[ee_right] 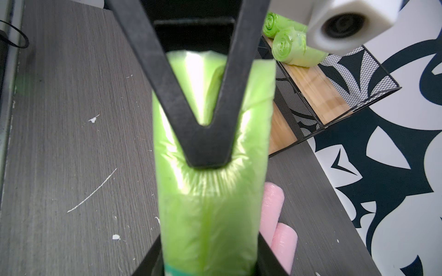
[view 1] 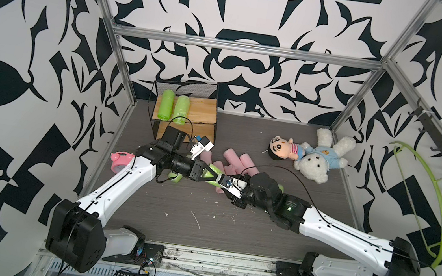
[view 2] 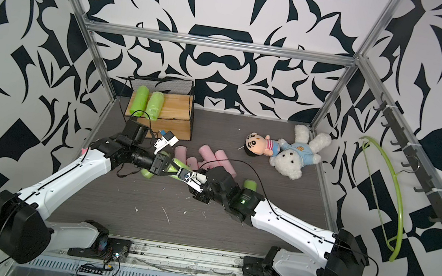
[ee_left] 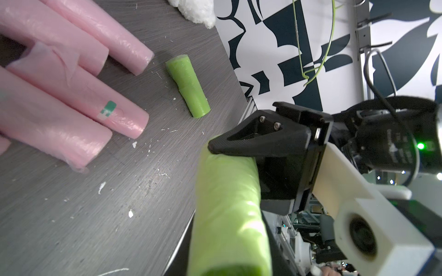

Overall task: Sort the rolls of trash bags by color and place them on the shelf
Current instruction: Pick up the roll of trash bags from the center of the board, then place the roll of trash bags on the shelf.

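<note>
A lime-green roll [ee_right: 210, 215] hangs above the table between both arms. My right gripper [ee_right: 208, 260] is shut on one end of it. My left gripper [ee_right: 207, 160] is shut on its middle and dents the film. In both top views the two grippers [view 1: 216, 180] [view 2: 179, 173] meet over the table's centre. The shelf [view 1: 203, 109] stands at the back left with two green rolls [view 1: 174, 107] side by side on its top board. Several pink rolls [view 1: 235, 160] lie in a heap behind the grippers. Loose green rolls lie under my left arm [view 1: 176, 179] and behind my right wrist [view 1: 280, 187].
A pink alarm clock [view 1: 120, 160] sits by the left wall beside my left arm. Two plush toys [view 1: 315, 155] lie at the back right. A green hanger [view 1: 428, 190] hangs on the hook rail on the right wall. White scraps dot the dark table [view 1: 201, 219].
</note>
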Robot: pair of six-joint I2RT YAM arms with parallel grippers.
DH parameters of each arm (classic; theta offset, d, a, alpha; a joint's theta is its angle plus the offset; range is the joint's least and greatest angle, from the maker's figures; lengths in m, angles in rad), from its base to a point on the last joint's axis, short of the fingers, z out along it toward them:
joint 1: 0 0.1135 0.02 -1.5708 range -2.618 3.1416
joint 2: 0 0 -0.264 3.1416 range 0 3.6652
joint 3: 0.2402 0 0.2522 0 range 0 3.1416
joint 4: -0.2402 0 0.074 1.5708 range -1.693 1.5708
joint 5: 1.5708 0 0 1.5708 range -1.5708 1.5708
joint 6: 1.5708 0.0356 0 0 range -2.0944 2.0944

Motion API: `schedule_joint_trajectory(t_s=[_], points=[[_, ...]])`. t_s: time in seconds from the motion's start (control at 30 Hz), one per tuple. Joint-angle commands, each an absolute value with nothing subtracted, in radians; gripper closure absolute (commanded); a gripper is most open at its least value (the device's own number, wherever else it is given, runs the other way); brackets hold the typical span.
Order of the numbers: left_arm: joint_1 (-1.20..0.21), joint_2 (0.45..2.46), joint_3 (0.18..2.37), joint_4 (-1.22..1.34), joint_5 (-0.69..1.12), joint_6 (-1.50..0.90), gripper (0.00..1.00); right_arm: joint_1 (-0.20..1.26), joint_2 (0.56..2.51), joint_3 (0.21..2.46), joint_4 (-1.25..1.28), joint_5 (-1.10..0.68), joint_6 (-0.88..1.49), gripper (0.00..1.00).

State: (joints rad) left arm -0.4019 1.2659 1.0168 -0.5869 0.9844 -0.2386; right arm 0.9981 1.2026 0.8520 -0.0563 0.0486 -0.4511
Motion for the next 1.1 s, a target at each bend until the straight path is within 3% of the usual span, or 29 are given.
schedule_joint_trajectory(t_s=[0.0, 0.07, 0.17, 0.2, 0.43, 0.77, 1.07], points=[[-0.409, 1.232, 1.038, -0.549, 1.010, -0.266, 0.86, 1.002, 1.178, 0.906, -0.070, 0.074, -0.429, 0.52], [-0.410, 1.205, 1.021, -0.503, 0.982, -0.303, 0.89, 1.001, 1.178, 0.920, -0.097, 0.078, -0.411, 0.39], [-0.408, 1.164, 1.011, -0.454, 0.936, -0.342, 0.94, 0.998, 1.177, 0.937, -0.137, 0.090, -0.383, 0.04], [-0.408, 1.156, 1.010, -0.448, 0.923, -0.348, 0.95, 0.997, 1.177, 0.943, -0.149, 0.093, -0.376, 0.00], [-0.390, 1.089, 1.009, -0.433, 0.747, -0.375, 0.97, 0.949, 1.135, 0.986, -0.234, 0.096, -0.300, 0.00], [-0.388, 0.890, 0.969, -0.241, 0.079, -0.449, 0.98, 0.861, 1.071, 0.992, -0.277, 0.106, -0.194, 0.00], [-0.394, 1.113, 1.096, -0.064, -0.215, -0.344, 0.99, 0.859, 1.104, 0.990, -0.241, 0.091, -0.158, 0.00]])
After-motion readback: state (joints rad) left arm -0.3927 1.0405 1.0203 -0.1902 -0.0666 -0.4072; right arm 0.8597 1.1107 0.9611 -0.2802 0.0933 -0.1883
